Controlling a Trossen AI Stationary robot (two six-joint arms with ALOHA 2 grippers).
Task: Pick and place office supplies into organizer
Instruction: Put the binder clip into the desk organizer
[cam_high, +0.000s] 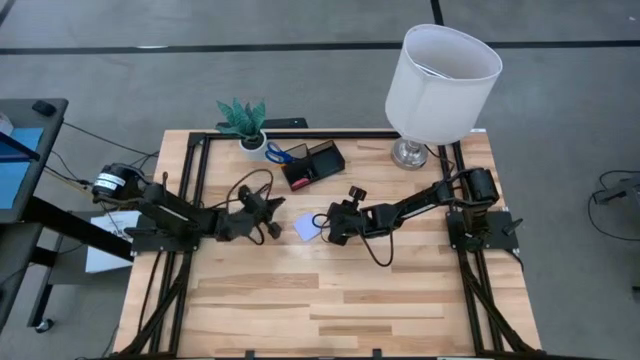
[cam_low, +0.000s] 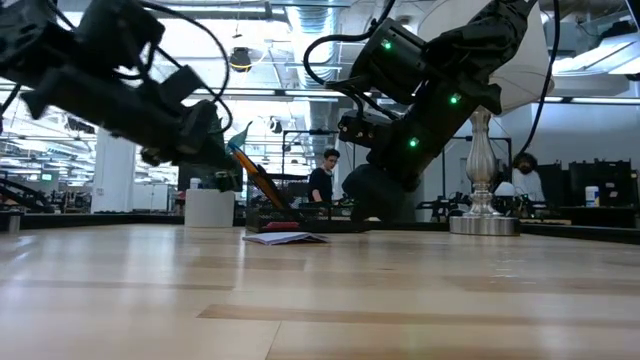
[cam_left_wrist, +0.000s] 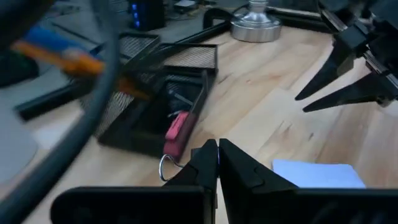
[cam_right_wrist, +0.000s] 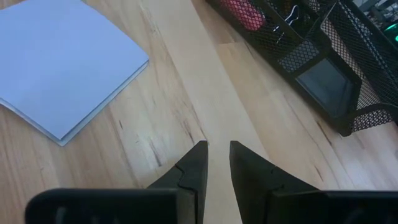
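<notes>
Between both grippers lies the pale square note pad. Left gripper is clenched on a small binder clip; right gripper stands slightly parted, empty, near the black mesh organizer.

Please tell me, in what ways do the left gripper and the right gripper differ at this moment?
The left gripper has its fingers pressed together, while the right gripper keeps a narrow gap between its fingers. The left gripper hangs at the note pad's left side, the right gripper at its right side. The left gripper looks toward the organizer; the right gripper looks down at bare table. Both are dark and two-fingered; the left holds a binder clip, the right nothing.
</notes>
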